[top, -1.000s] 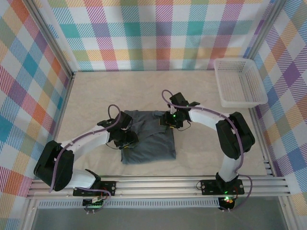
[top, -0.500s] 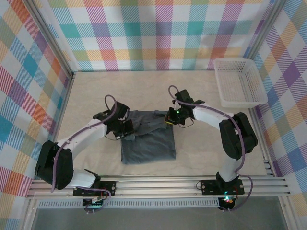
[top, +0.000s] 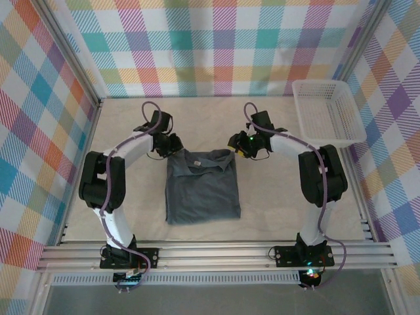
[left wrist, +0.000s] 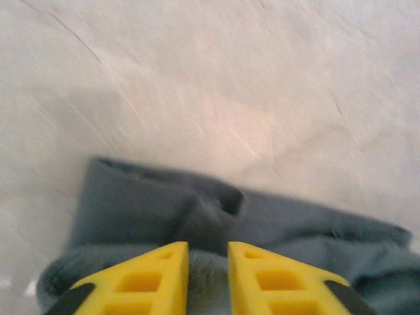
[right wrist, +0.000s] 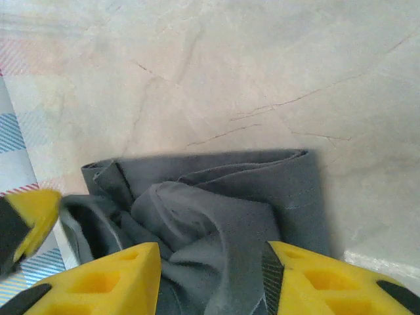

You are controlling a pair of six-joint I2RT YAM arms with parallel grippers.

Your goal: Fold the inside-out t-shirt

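The left hand (top: 172, 146) hovered low at the far left corner of the inside-out t-shirt (top: 202, 190). Its arm reached out over the pale worktop (top: 275, 197). In the left wrist view the yellow fingers (left wrist: 147, 272) of that hand (left wrist: 208, 246) stood a narrow gap apart. The rumpled slate-grey cloth (left wrist: 151, 197) lay just beneath and ahead of the tips, its edge curling up in a small fold straight in front of the gap. Beyond that edge ran the bare worktop (left wrist: 230, 85).

Between the two hands the t-shirt lay flat as a rough rectangle. Its far edge ran from one hand to the other, and the rest stretched back toward the arm bases.

The right hand (top: 239, 146) hung over the garment's far right corner. In the right wrist view the yellow fingers (right wrist: 98, 282) of that hand (right wrist: 211, 252) were spread wide, clamped on nothing. The bunched folds of the shirt (right wrist: 216, 190) lay between and below them. The cloth's corner ended a little ahead of the fingertips, where the creased worktop (right wrist: 262, 65) began.

Well to the right of the right hand, a white basket (top: 328, 140) sat in the far right corner of the plaid-walled enclosure, apart from the shirt.
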